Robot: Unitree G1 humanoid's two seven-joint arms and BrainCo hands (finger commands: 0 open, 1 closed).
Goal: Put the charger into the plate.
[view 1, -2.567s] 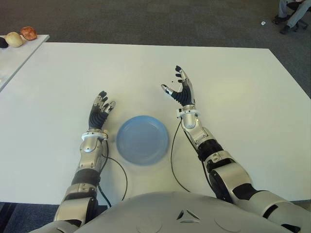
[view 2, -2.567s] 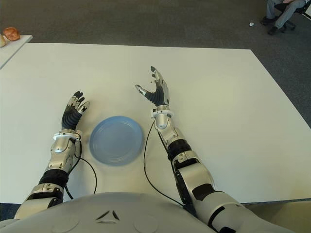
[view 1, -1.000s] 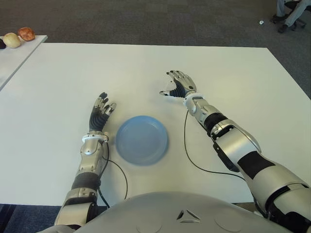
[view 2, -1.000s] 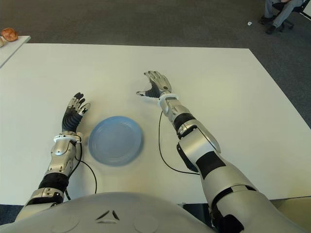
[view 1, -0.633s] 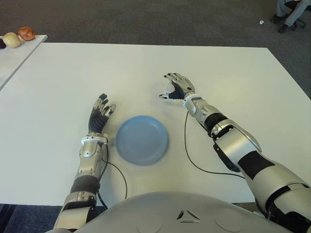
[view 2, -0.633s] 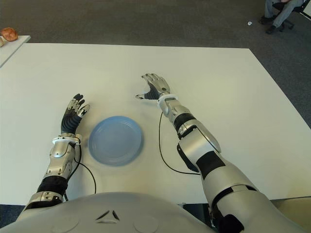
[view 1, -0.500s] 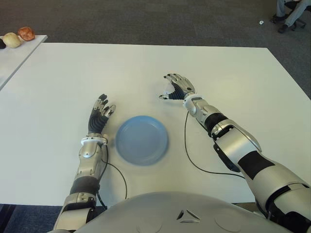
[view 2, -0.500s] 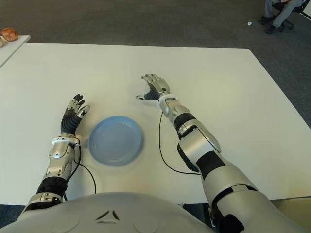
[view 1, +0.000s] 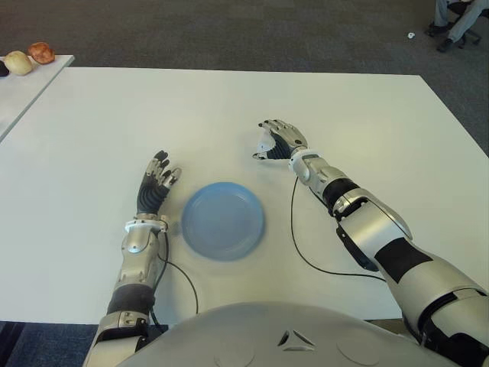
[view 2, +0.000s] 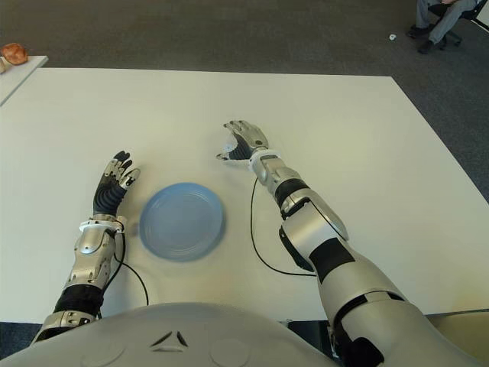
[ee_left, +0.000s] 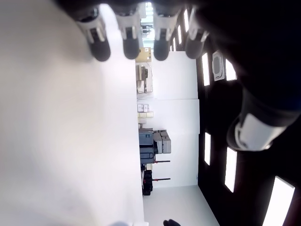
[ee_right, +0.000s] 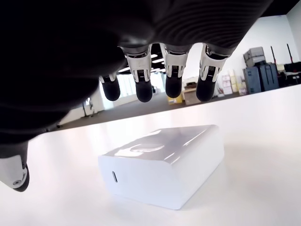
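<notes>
Grey carpet is surrounding a white desk (view 1: 367, 115). Near the desk's middle a blue plate (view 1: 223, 220) is lying empty. At the plate's 1 o'clock, well apart from it, the right hand (view 1: 279, 141) is hovering palm down over the charger (ee_right: 162, 164), a small white glossy block with rounded edges and a slot-shaped port on one end face. The charger is lying flat on the desk. In the right wrist view the fingers (ee_right: 173, 74) are hanging spread above it and the thumb is standing off to one side, so the hand is open and holding nothing; no finger is touching the block.

From the head, the charger is mostly hidden under the hand, only a white sliver (view 1: 265, 143) peeking out beside the thumb. Its far end is out of sight.

At the plate's 9 o'clock the left hand (view 1: 155, 185) is showing with its fingers straight and empty. A cable (view 1: 306, 248) is trailing from the right forearm across the desk.

At 10 o'clock, a second desk's corner is carrying small round things, cut off by the frame. At 1 o'clock, a seated person's legs (view 1: 451, 19) are only partly showing.
</notes>
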